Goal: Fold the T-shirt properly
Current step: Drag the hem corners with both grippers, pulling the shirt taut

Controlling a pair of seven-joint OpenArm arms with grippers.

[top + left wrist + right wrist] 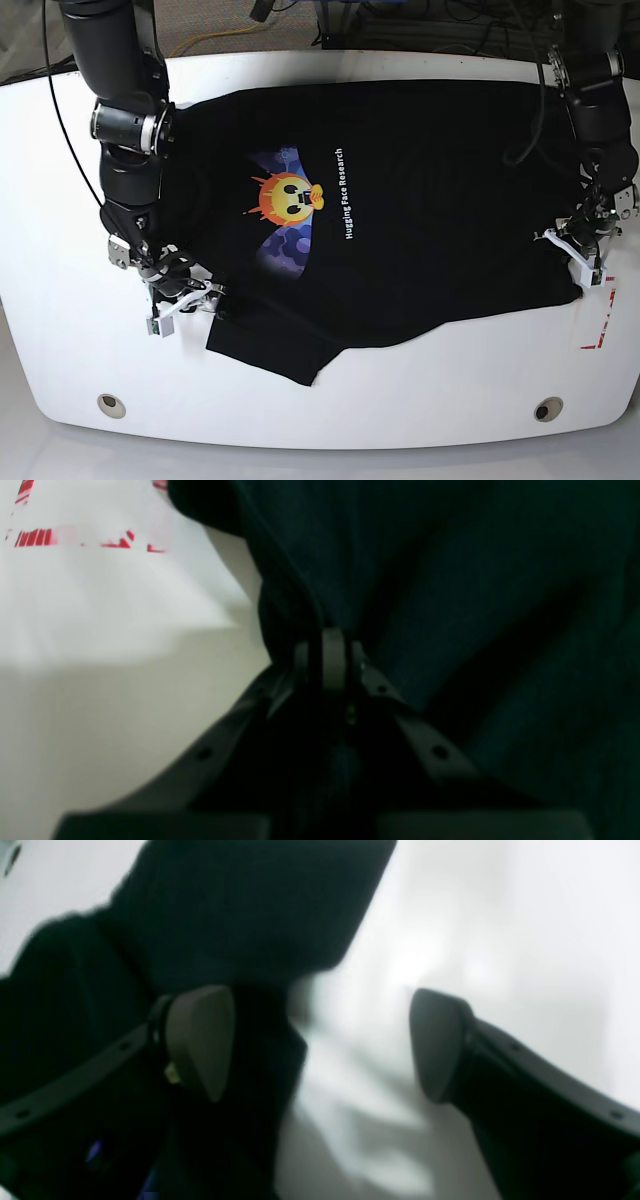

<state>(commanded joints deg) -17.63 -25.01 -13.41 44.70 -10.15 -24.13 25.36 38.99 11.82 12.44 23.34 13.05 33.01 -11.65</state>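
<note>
The black T-shirt [420, 200] lies spread across the white table [400, 400], with an orange-and-blue print and white lettering facing up. My left gripper [332, 650] is shut on the T-shirt [450, 580], whose edge bunches at its tips; in the base view this gripper [578, 256] sits at the shirt's right edge. My right gripper [320, 1045] is open. One of its fingers [200, 1040] rests over the T-shirt [240, 915] and the other stands over bare table. The base view places this gripper [185, 300] at the shirt's lower left edge.
A white label with red markings [598, 325] lies on the table just right of the left gripper, and the left wrist view catches the same label [75, 537]. Two round holes [111, 405] [546, 409] sit near the table's front edge. Cables run behind the table.
</note>
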